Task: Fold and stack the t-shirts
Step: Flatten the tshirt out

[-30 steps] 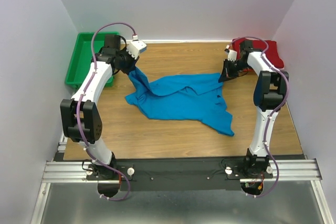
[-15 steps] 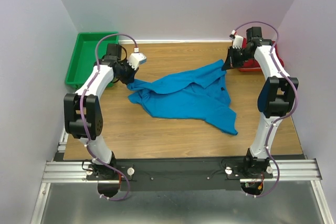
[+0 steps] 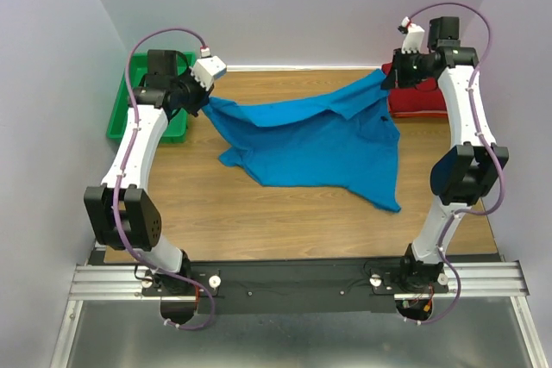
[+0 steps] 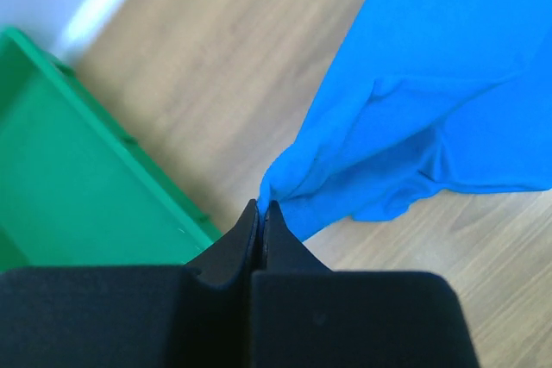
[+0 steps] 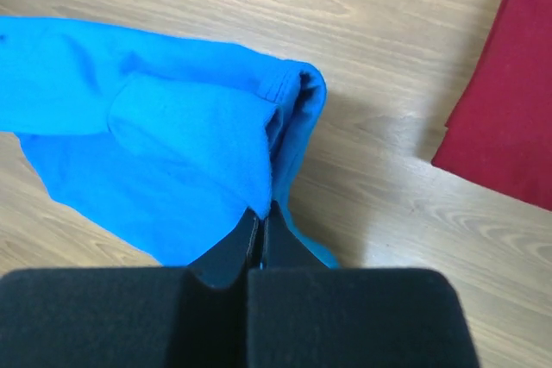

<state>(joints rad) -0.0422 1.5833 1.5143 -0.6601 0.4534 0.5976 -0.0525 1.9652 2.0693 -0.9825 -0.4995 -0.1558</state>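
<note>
Cloth of the blue t-shirt [image 3: 310,140] spans left to right between left gripper [image 4: 261,211] and right gripper [image 5: 260,215], both clamped on its far edge, body draping nearward

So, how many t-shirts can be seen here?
2. The blue t-shirt is stretched mid-scene between the left gripper and the right gripper; the dark red t-shirt lies at the far right. The green tray's inside is partly hidden.
</note>
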